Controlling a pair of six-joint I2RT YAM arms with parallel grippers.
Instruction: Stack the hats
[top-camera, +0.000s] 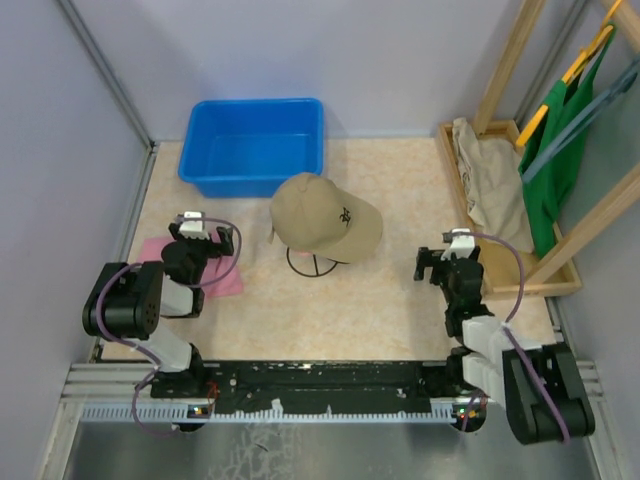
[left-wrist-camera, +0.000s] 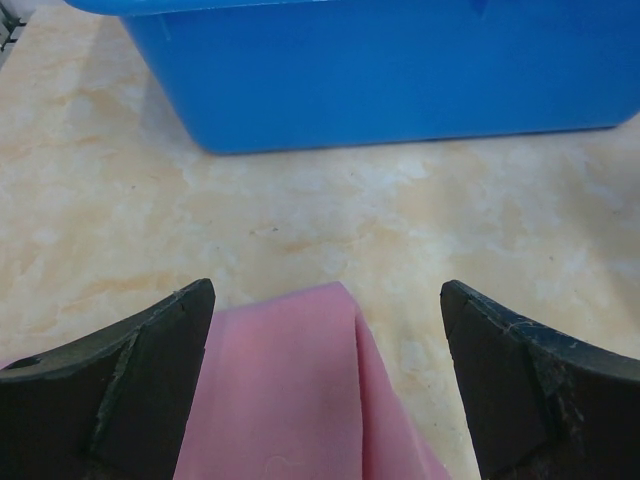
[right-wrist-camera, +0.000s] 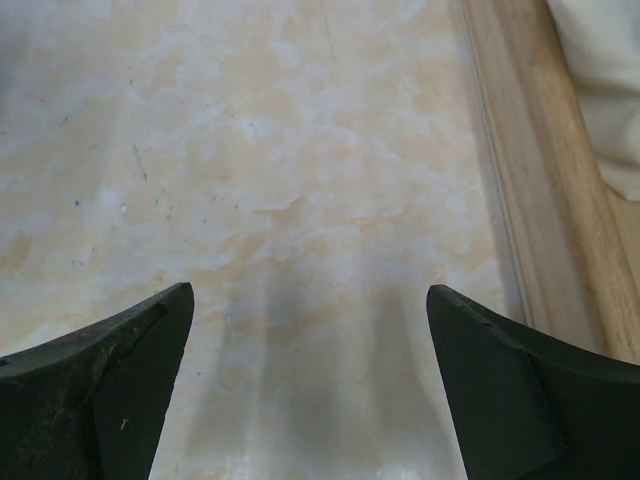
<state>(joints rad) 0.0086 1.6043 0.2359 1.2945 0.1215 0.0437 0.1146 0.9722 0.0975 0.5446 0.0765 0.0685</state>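
**Inspector A:** Position of the hats?

**Inspector B:** Only one is in view: a tan cap (top-camera: 325, 218) at the centre of the table (top-camera: 340, 320), seated on a wire stand (top-camera: 312, 264), brim towards the right arm. No white, pink or black cap shows. The blue bin (top-camera: 250, 145) behind it looks empty. Whether other caps lie under the tan one, I cannot tell.

**Inspector A:** Grippers?

**Inspector B:** The left gripper (top-camera: 205, 235) has its fingers spread wide and holds nothing. It hovers over a flat pink cloth (left-wrist-camera: 290, 390), which is no hat. The right gripper (top-camera: 447, 262) is equally wide and empty, above bare table beside the wooden tray (top-camera: 560, 285) with the beige garment (top-camera: 495, 185).

**Inspector A:** Step in hand?

**Inspector B:** In my judgement, neither arm is engaged: this is either a start or a finished stack. Any next move calls for locating another cap first, then gripping it by the crown and lowering it squarely over the tan one.
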